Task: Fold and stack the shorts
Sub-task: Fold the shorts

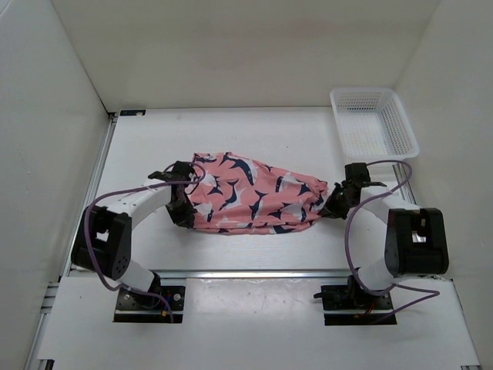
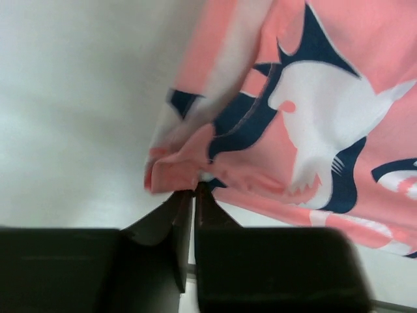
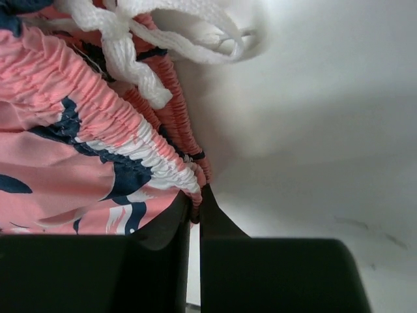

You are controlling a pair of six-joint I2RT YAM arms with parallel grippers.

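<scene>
The coral-pink shorts (image 1: 254, 193) with navy-and-white shark shapes lie stretched between my two grippers on the middle of the table. My left gripper (image 1: 183, 210) is shut on the hem corner at the shorts' left end; the left wrist view shows pink fabric (image 2: 306, 111) pinched at my left gripper (image 2: 194, 188). My right gripper (image 1: 333, 205) is shut on the gathered elastic waistband (image 3: 124, 130) at the right end, pinched at my right gripper (image 3: 197, 195). A white drawstring (image 3: 137, 39) lies above the waistband.
A white plastic mesh basket (image 1: 373, 122) stands at the back right of the white table (image 1: 154, 146). White walls enclose the table on the left, back and right. The aluminium rail (image 1: 246, 273) runs along the front edge.
</scene>
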